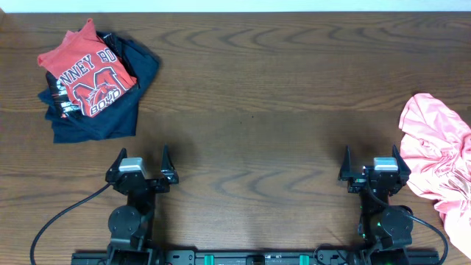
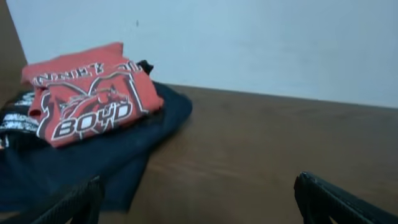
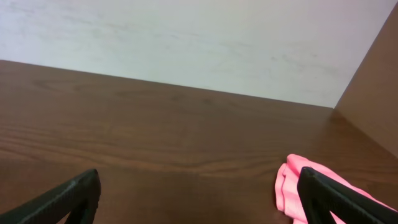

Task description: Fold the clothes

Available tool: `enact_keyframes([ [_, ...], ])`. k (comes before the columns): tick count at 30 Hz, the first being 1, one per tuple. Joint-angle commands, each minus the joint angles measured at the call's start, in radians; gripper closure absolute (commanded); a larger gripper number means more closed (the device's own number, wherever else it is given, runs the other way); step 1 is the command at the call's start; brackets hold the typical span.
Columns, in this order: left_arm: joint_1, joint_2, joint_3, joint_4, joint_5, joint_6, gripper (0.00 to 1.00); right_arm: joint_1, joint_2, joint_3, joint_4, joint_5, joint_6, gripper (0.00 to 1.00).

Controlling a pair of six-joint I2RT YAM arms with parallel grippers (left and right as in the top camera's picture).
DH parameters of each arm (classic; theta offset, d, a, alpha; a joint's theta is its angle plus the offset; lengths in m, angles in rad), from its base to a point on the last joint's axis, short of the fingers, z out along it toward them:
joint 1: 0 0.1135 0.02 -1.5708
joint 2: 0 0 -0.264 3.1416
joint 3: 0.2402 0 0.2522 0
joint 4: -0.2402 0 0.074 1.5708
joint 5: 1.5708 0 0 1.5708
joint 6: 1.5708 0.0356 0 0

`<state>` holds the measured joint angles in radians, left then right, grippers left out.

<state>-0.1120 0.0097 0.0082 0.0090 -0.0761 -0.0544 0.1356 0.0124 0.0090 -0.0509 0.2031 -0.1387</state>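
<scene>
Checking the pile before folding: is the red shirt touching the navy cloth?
Touching. The overhead view shows the red shirt lying directly on the navy cloth, overlapping it.

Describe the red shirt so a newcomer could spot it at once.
Go to the far-left corner of the table in the overhead view, beyond the left tool. There a folded red shirt lies on a navy garment. Its big block M and BOYD lettering set it apart from the dark cloth beneath and the crumpled pink shirt at the right edge.

Open table [image 1: 250,88] across the middle, red T-shirt stack [image 1: 88,81] far left, crumpled pink T-shirt [image 1: 438,151] at right edge
</scene>
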Motion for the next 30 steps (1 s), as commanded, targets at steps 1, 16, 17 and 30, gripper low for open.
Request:
enact_keyframes([
  [1,0.005,-0.008,-0.004,-0.072,-0.011,0.013,0.02,-0.011,-0.008,-0.003,0.000,0.010,0.014,0.01],
  [16,0.050,-0.006,-0.004,-0.075,-0.011,0.013,0.02,-0.011,-0.008,-0.003,0.000,0.010,0.014,0.01],
  [17,0.050,-0.006,-0.004,-0.075,-0.011,0.013,0.02,-0.011,-0.008,-0.003,0.000,0.009,0.014,0.01],
  [30,0.050,-0.006,-0.004,-0.075,-0.011,0.013,0.02,-0.011,-0.008,-0.003,0.000,0.010,0.014,0.01],
])
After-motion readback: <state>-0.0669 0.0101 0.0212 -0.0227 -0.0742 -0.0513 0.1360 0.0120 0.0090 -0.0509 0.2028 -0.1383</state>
